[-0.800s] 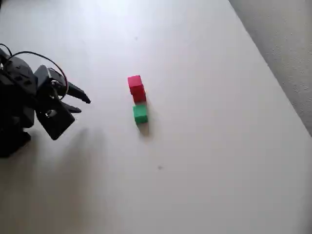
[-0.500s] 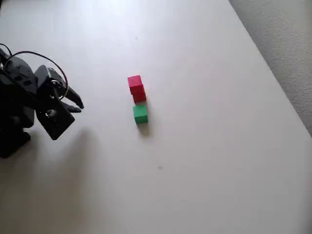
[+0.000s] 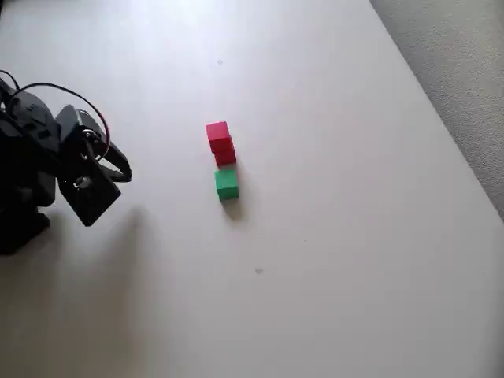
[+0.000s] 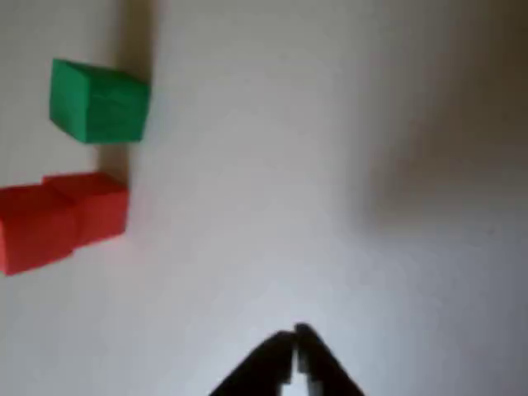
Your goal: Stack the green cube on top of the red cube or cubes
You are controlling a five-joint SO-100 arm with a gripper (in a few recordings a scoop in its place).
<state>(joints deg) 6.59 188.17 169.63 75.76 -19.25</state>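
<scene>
The green cube (image 3: 227,183) (image 4: 99,102) sits alone on the white table, with a small gap to the red cubes. Two red cubes (image 3: 220,142) (image 4: 62,221) are pressed together, a pinkish one (image 3: 217,131) and a darker one (image 3: 225,155). They are stacked, not side by side. My black gripper (image 3: 124,168) (image 4: 294,342) is far to the left of the cubes in the overhead view, shut with nothing held. In the wrist view its fingertips meet at the bottom centre, and the cubes lie at the left edge.
The white table (image 3: 331,236) stretches wide around the cubes. Its right edge runs diagonally at the upper right, with grey floor (image 3: 465,71) beyond it. The arm's black body (image 3: 27,169) and cable fill the left edge.
The gripper's fingers have gone from spread apart to shut and have drawn back a little to the left. The cubes have not moved.
</scene>
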